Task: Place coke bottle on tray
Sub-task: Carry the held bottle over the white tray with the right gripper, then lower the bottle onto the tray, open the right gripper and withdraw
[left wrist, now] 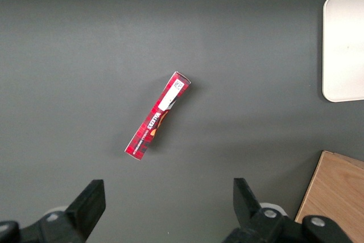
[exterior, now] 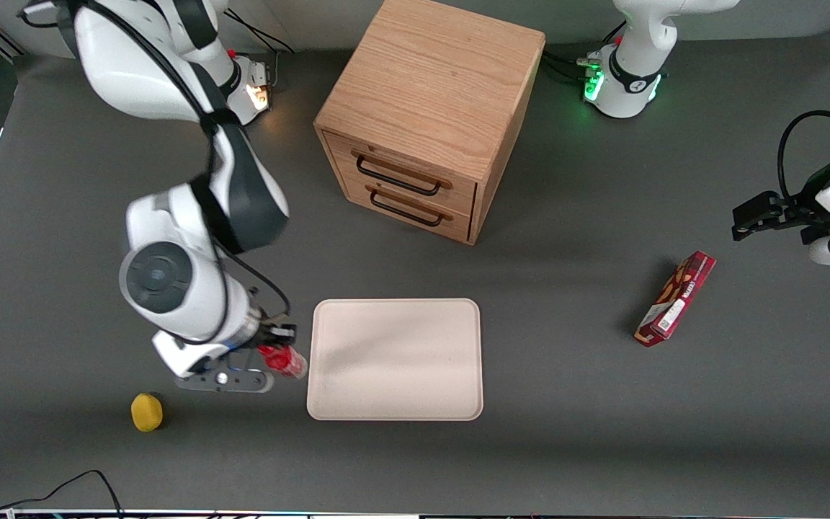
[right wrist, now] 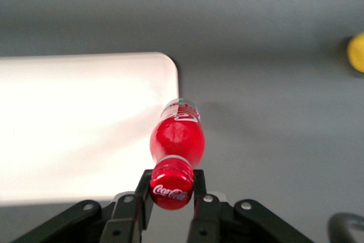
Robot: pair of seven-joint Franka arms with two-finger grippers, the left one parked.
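The coke bottle (exterior: 284, 360) is a small red bottle with a red cap and a clear base. My right gripper (exterior: 273, 355) is shut on it at the cap and neck, holding it just beside the tray's edge on the working arm's side. In the right wrist view the bottle (right wrist: 177, 138) hangs from the gripper (right wrist: 172, 189), its clear base over the edge of the tray (right wrist: 68, 123). The tray (exterior: 395, 359) is a flat cream-beige rectangle with rounded corners, lying nearer the front camera than the wooden cabinet.
A wooden drawer cabinet (exterior: 426, 115) stands farther from the front camera than the tray. A yellow lemon-like object (exterior: 146, 411) lies near the gripper, toward the working arm's end. A red snack box (exterior: 675, 299) lies toward the parked arm's end.
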